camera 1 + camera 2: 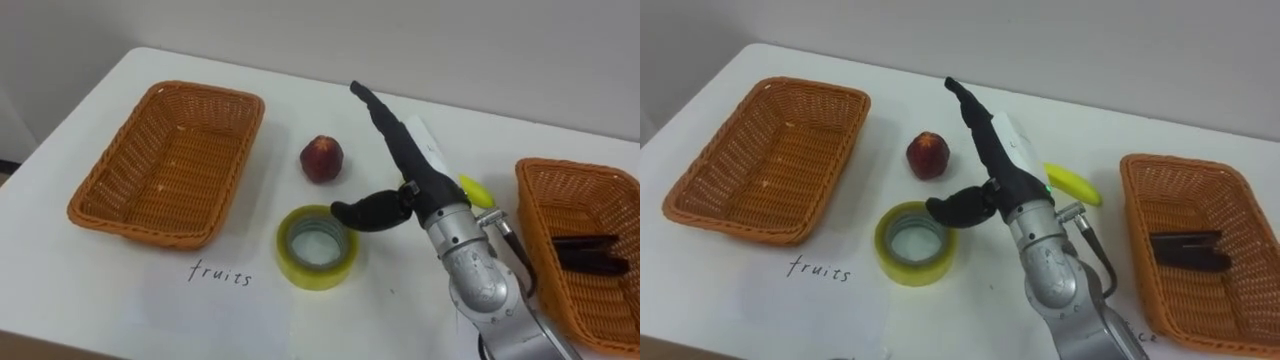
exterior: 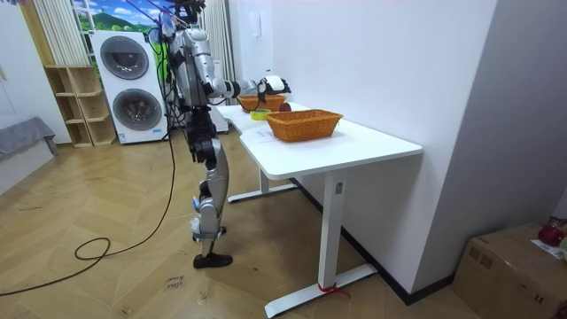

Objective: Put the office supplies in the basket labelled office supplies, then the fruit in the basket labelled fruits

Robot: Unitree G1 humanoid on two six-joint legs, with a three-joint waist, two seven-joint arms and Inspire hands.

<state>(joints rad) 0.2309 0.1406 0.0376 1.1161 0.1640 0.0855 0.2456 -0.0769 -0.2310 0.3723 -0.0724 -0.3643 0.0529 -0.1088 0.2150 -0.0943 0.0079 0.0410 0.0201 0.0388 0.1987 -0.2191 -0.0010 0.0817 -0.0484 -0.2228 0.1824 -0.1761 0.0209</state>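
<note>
Step in hand, prob.: picking the next item to grab. The right hand (image 1: 412, 165) hovers released over the tabletop (image 1: 90, 290), fingers straight, thumb splayed, holding nothing. It's btw the apple (image 1: 321, 158) & a yellow fruit (image 1: 478, 190). The apple sits just right of the empty fruit basket (image 1: 170, 160). The tape roll (image 1: 317, 246) lies near the thumb. The office basket (image 1: 585, 190) at far right holds a dark item (image 1: 590, 252). Next move needs the hand to drop onto one item, curl round it, then carry it: apple goes left, tape goes right.
</note>
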